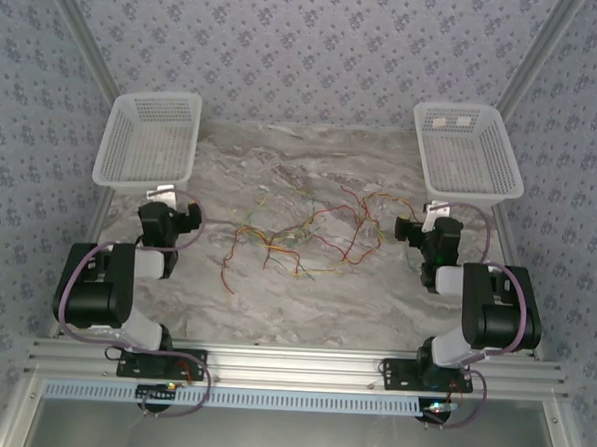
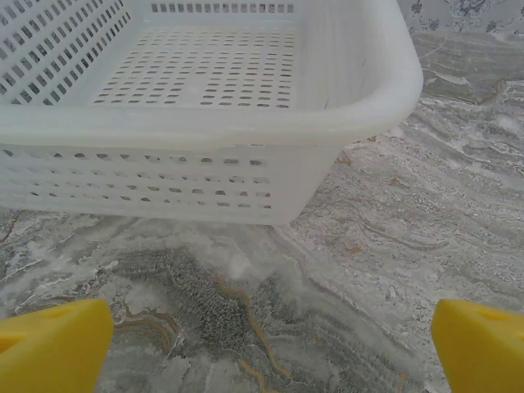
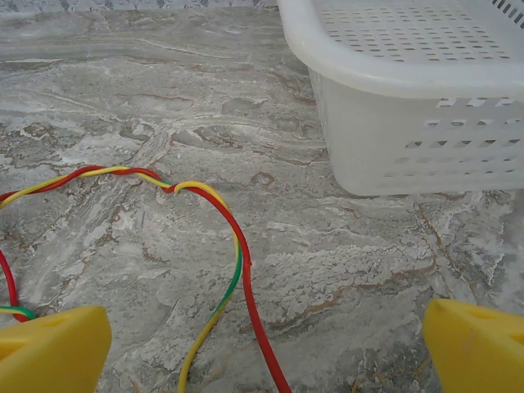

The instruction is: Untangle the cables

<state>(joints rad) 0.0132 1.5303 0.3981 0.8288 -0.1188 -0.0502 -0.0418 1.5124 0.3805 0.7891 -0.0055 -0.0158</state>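
Observation:
The cables (image 1: 298, 239) lie as a loose tangle of thin red, yellow, green and orange wires on the marble table, between the two arms. My left gripper (image 1: 163, 198) is open just in front of the left basket, well left of the tangle. In the left wrist view its yellow fingertips (image 2: 49, 348) stand wide apart over bare marble. My right gripper (image 3: 262, 352) is open too, low over the table. A red cable (image 3: 250, 286) and a yellow-green cable (image 3: 233, 270) twist together and run down between its fingertips (image 3: 479, 348), touching neither.
A white slotted basket (image 1: 148, 141) stands at the back left and another (image 1: 467, 152) at the back right, each close ahead of a gripper. Patterned walls close in the table on three sides. The arms' bases sit on the rail (image 1: 291, 368) at the near edge.

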